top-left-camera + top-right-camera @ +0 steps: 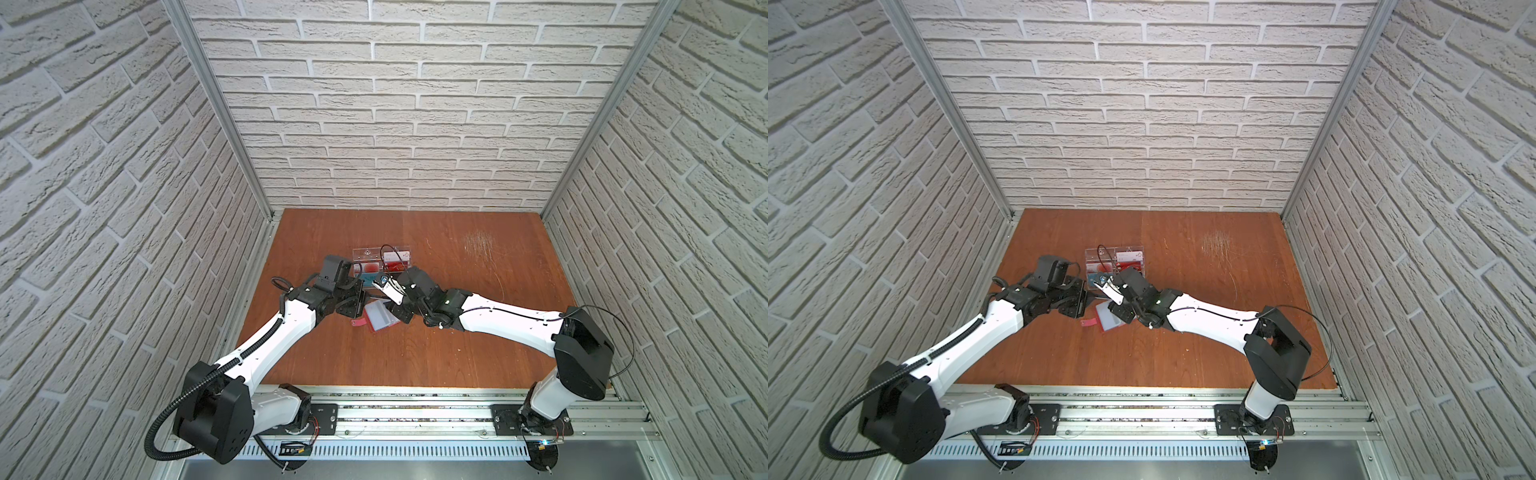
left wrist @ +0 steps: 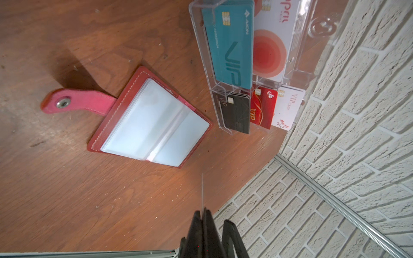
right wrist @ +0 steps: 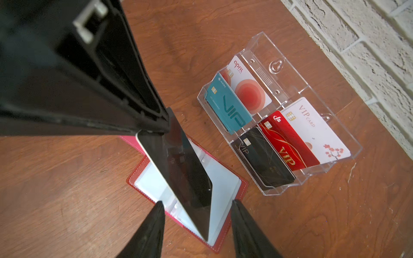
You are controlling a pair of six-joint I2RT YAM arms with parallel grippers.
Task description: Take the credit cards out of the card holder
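Note:
The red card holder [image 2: 152, 125] lies open on the wooden table, its pale plastic sleeves facing up and its strap tab [image 2: 76, 103] stretched out flat; it also shows in both top views [image 1: 380, 319] [image 1: 1111, 319]. My left gripper [image 2: 203, 212] is shut on a dark credit card, seen edge-on [image 2: 202, 192] in its own wrist view. In the right wrist view that credit card [image 3: 185, 169] hangs above the card holder [image 3: 225, 178] and reaches down between my right gripper's [image 3: 196, 202] fingers. The right gripper is open, with both fingers apart from the card. The two grippers meet mid-table [image 1: 365, 296] [image 1: 380, 286].
A clear acrylic tray [image 3: 312, 89] stands just behind the card holder, toward the back wall [image 1: 382, 254]. It holds a teal VIP card [image 3: 230, 107], a red VIP card [image 3: 288, 147], two white cards and a black card [image 3: 266, 160]. Brick walls enclose the table.

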